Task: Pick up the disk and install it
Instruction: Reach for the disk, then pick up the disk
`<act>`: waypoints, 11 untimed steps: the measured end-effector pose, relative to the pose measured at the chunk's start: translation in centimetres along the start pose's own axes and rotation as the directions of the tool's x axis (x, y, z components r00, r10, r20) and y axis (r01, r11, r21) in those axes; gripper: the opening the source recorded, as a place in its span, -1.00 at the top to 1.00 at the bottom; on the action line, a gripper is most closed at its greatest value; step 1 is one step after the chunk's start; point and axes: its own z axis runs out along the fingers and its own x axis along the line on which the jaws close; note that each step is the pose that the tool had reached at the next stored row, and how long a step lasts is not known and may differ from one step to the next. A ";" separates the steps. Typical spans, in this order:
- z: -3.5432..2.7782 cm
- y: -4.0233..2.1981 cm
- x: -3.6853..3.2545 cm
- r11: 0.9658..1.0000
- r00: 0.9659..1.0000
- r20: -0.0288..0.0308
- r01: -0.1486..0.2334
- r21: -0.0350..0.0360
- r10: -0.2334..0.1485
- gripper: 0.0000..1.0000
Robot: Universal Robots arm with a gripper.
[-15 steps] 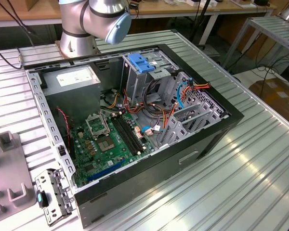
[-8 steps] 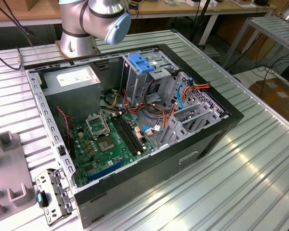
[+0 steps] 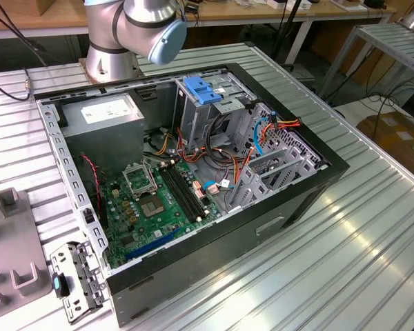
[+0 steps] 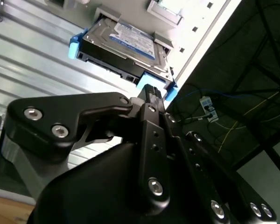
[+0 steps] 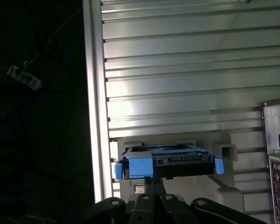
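The disk (image 4: 130, 39) is a flat silver-grey drive with a white and blue label and blue rails. It lies in a light grey holder (image 4: 168, 11) on the ribbed metal table. In the first wrist view the disk (image 5: 177, 161) shows edge-on in the holder (image 5: 224, 149). My gripper (image 4: 150, 91) has its black fingers closed together. In the first wrist view the gripper (image 5: 154, 181) seems to have its tips just under the disk's edge. Whether they touch it is unclear.
The open computer case (image 3: 193, 255) lies on the table with its motherboard, cables, grey power-supply box (image 3: 107, 110) and a metal cage with a blue latch (image 3: 203, 89). The table's edge (image 5: 91, 93) runs close beside the holder. The case's back panel (image 5: 277, 140) is nearby.
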 end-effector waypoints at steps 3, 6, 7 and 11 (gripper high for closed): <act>0.02 0.00 0.06 1.000 1.000 0.000 0.000 0.000 0.000 0.79; 0.03 0.00 0.10 1.000 1.000 0.000 0.000 0.000 0.000 0.79; 0.03 -0.01 0.12 1.000 1.000 0.000 0.000 0.000 0.000 0.79; 0.06 -0.02 0.21 1.000 1.000 0.000 0.000 0.000 0.000 0.79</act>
